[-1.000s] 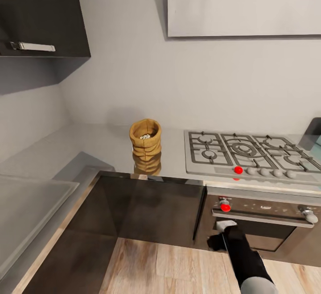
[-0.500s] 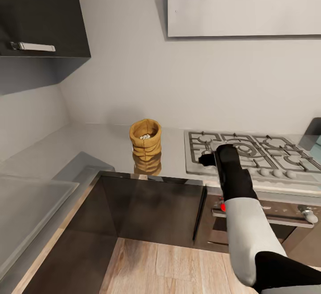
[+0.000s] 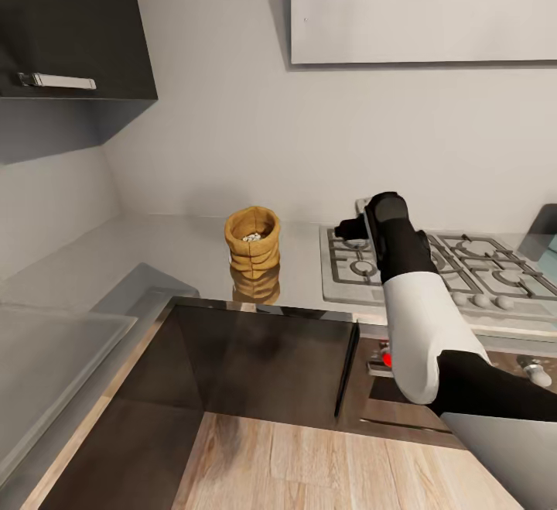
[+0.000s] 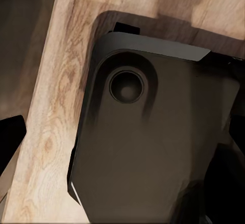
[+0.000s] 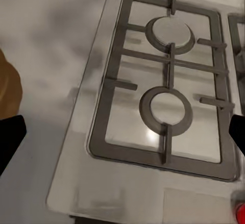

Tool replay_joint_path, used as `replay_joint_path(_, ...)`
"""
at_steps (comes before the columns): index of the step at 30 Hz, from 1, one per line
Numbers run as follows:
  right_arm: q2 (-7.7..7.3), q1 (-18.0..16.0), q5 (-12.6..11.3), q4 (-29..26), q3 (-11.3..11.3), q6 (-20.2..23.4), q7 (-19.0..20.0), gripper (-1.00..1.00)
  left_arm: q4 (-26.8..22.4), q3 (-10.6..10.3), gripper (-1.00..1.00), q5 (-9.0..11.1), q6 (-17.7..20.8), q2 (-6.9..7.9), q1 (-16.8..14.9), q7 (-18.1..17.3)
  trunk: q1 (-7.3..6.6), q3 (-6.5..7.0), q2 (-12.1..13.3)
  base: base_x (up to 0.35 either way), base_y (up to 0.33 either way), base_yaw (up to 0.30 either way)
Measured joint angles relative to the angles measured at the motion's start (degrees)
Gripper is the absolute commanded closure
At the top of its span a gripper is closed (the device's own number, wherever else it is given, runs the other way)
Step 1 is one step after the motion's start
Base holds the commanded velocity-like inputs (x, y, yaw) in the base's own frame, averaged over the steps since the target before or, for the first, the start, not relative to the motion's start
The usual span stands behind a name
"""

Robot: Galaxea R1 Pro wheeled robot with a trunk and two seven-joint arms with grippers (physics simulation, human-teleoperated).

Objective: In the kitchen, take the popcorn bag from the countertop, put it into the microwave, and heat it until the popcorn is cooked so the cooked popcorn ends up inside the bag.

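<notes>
While the popcorn bag sits upright on the countertop just left of the gas hob, the right gripper hovers over the hob's left burners – fingers spread wide, I think, nothing between them. Left gripper's state – can't tell.

The head view looks forward and down from standing height over the countertop, the gas hob and the wall behind. The right wrist view faces steeply down, close above the hob's two leftmost burners, sharing them with the head view. The left wrist view points down, near the wooden floor and a dark base part.
</notes>
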Motion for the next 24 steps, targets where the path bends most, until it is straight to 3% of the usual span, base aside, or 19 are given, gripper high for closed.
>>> replay_joint_path(5,0.0,0.0,0.0,-0.1,-1.8,0.0,0.0,-1.0,0.1,0.4,-1.0,0.3,0.0,-0.58,0.0,0.0,0.0,0.0,0.0,0.0,0.0,0.166)
replay_joint_path(10,0.01,0.0,0.0,-0.2,-2.9,0.0,-0.1,-1.0,3.0,0.3,-1.0,0.1,-0.5,-3.87,0.0,-0.1,0.0,-0.01,0.0,0.0,0.0,0.27)
replay_joint_path(14,0.01,0.0,0.1,-0.5,-2.9,0.0,-0.1,-1.0,3.6,0.3,-1.0,0.1,-0.6,-4.23,0.0,-0.1,0.0,0.0,0.0,0.0,0.0,0.207)
replay_joint_path(24,0.0,0.0,0.2,-1.2,-2.9,0.0,-0.1,-1.0,3.5,0.3,-1.0,0.1,-0.6,-4.26,0.0,0.0,0.0,0.0,0.0,0.0,0.0,0.012)
